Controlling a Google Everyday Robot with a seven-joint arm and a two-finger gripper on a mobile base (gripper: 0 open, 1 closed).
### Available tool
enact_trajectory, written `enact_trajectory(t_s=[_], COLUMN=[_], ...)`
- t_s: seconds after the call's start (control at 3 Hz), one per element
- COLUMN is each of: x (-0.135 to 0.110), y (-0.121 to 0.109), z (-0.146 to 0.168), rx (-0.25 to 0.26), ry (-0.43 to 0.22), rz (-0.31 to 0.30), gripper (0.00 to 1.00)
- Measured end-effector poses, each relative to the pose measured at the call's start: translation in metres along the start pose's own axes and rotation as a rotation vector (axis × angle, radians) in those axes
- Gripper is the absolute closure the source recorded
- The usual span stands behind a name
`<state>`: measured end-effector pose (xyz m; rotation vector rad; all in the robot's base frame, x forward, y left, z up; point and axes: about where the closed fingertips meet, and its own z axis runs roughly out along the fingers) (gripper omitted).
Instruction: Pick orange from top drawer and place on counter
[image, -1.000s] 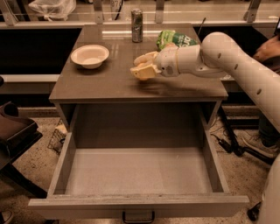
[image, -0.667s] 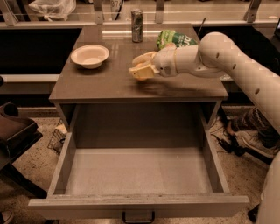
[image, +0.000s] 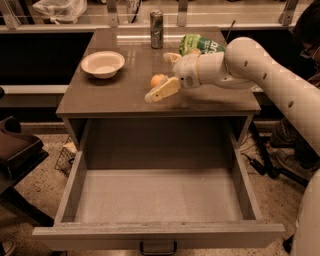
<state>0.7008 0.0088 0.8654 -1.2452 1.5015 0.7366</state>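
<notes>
Camera view, looking down on the counter and the pulled-out top drawer below it. The white arm reaches in from the right, with the gripper over the middle of the counter, left of the arm's wrist. Compared with the frame one second earlier, when the cream fingers were clenched together and hid the fruit, the gripper is now released: one finger angles down and to the left along the counter surface, and the other points up and away toward the back. The orange has come into sight between them and sits on the counter, just behind the lower finger; it cannot be told whether that finger touches it. The arm's position over the counter has hardly changed.

The other items stand as before. A white bowl sits on the left part of the counter, well apart from the orange. A metal can stands upright near the back edge. A green bag lies at the back right, partly hidden by the wrist. The drawer's grey floor and walls are fully exposed, and its dark handle shows at the lower edge of the view.
</notes>
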Motion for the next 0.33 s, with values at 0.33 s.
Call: enact_trajectory(t_s=[0.33], x=[0.0000], y=[0.0000], z=[0.0001], rx=[0.000], ry=[0.000], rz=[0.000], gripper=[0.00])
